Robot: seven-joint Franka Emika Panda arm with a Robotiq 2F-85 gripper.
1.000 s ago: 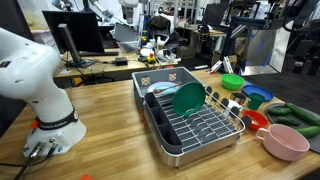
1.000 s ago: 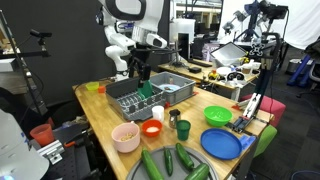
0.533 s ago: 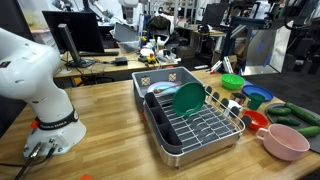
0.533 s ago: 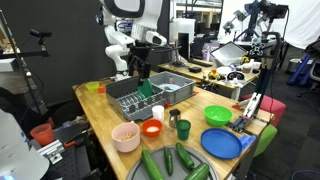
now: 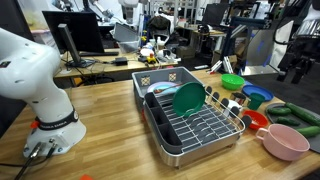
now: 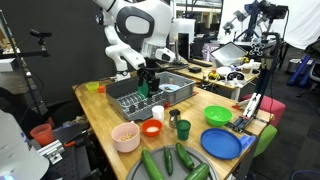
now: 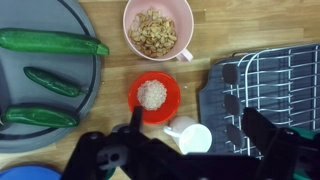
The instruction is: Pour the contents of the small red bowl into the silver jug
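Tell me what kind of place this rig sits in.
Most likely a robotics lab, not a home kitchen: computer monitors and cluttered desks stand behind the wooden table, where the dish rack and cucumbers look like staged props.

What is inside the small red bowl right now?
In the wrist view, the small red bowl holds a small heap of pale grains at its centre, red showing around it. The floor under the heap is covered.

White rounded arm point(image 6: 135, 22), black claw point(image 6: 148, 80)
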